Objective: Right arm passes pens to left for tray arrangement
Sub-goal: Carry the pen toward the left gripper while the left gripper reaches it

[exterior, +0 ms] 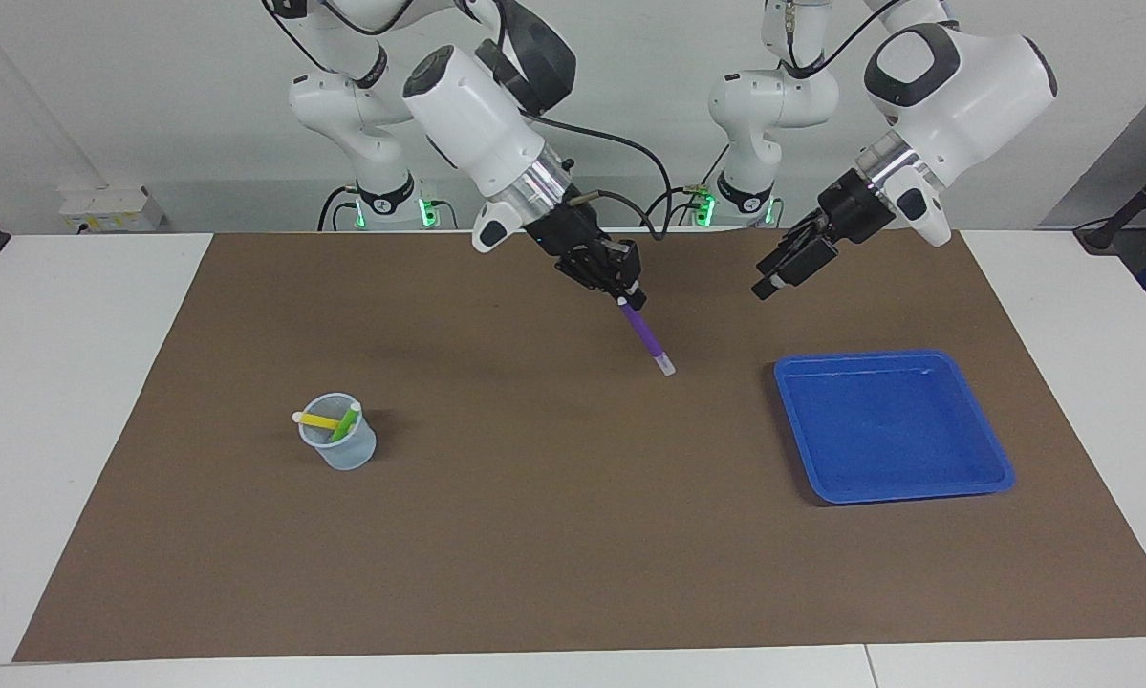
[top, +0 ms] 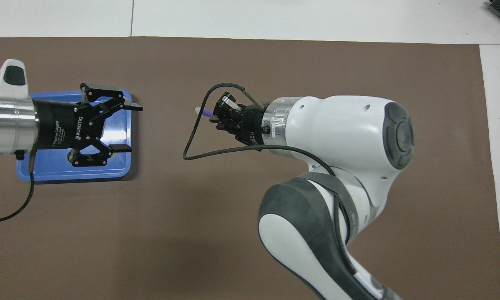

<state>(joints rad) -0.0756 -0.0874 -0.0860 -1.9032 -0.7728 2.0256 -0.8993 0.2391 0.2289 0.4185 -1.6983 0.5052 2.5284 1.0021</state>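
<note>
right gripper [exterior: 627, 296] clamped the purple pen [exterior: 649, 338] mid-frame, free tip slanting down toward the open left gripper [exterior: 771, 279] at its right.

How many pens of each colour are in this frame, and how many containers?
Purple pen: 1, held by the right gripper over the mat
Yellow pen: 1, in the cup
Green pen: 1, in the cup
Cup: 1
Blue tray: 1
Total: 3 pens, 2 containers, 5 things
</note>
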